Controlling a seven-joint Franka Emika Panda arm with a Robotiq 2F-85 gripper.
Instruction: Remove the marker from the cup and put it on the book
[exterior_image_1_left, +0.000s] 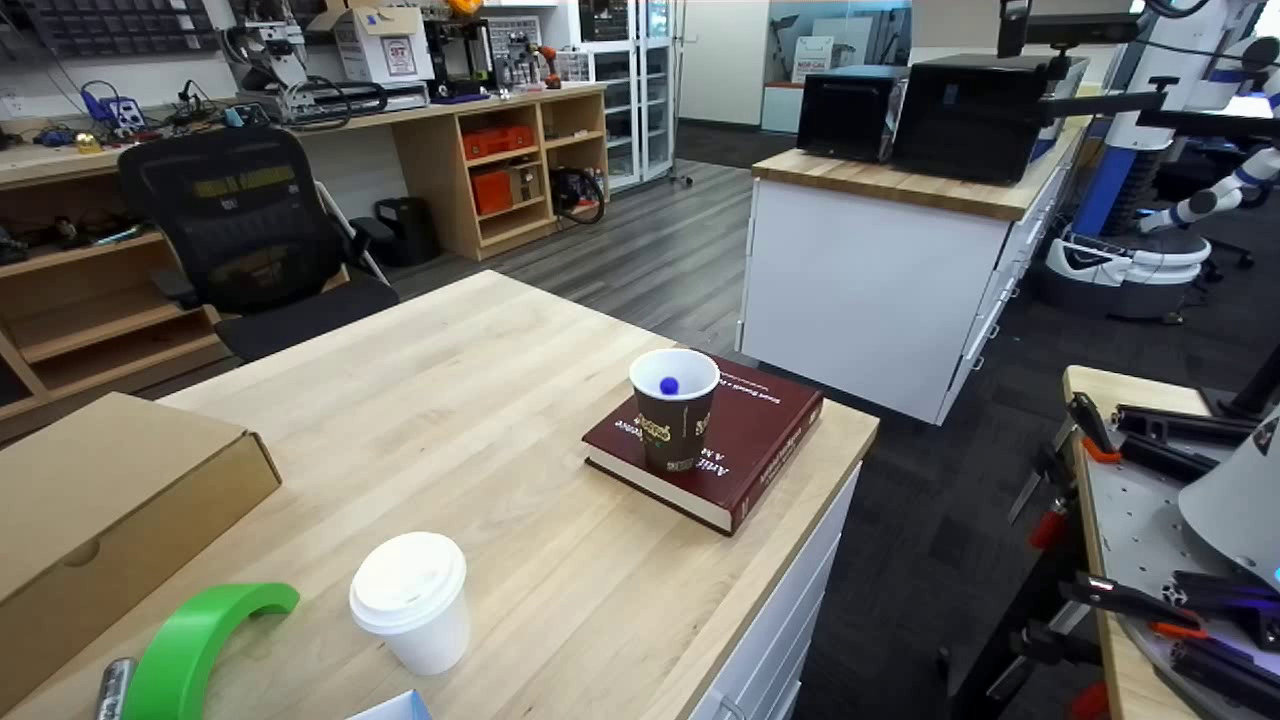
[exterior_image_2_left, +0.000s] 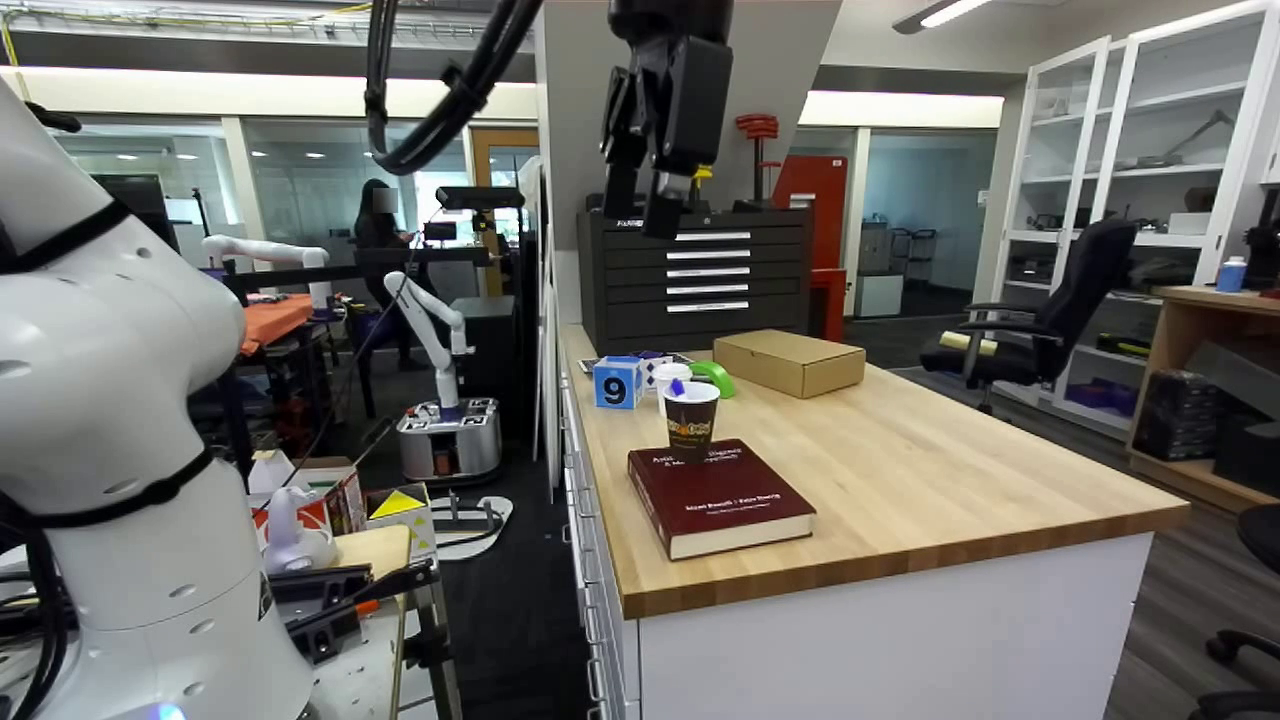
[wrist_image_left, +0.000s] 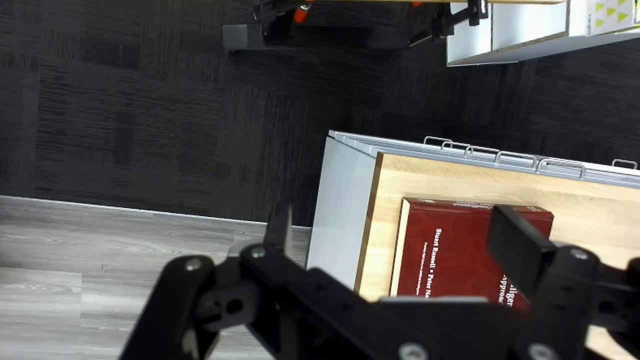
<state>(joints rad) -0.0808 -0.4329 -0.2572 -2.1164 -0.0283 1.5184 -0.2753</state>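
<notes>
I have end effector (exterior_image_2_left: 641, 206) high above counter (exterior_image_2_left: 950, 480), jaws wide apart, holding nothing. Blue marker (exterior_image_2_left: 677, 387) in cup (exterior_image_2_left: 692, 428); cup upright on far end of book (exterior_image_2_left: 722, 507), counter's near left, exterior view.

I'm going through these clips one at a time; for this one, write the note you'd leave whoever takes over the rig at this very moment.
Gripper: open, fingers apart with nothing between them, up in the air away from the cup and book.
Things: the cup stands upright on the book; the marker is in the cup, with only its blue end showing.
Done: neither step; the marker is not yet out.
Left: take the marker out and put it on the book, probably on the part of its cover beside the cup.
</notes>
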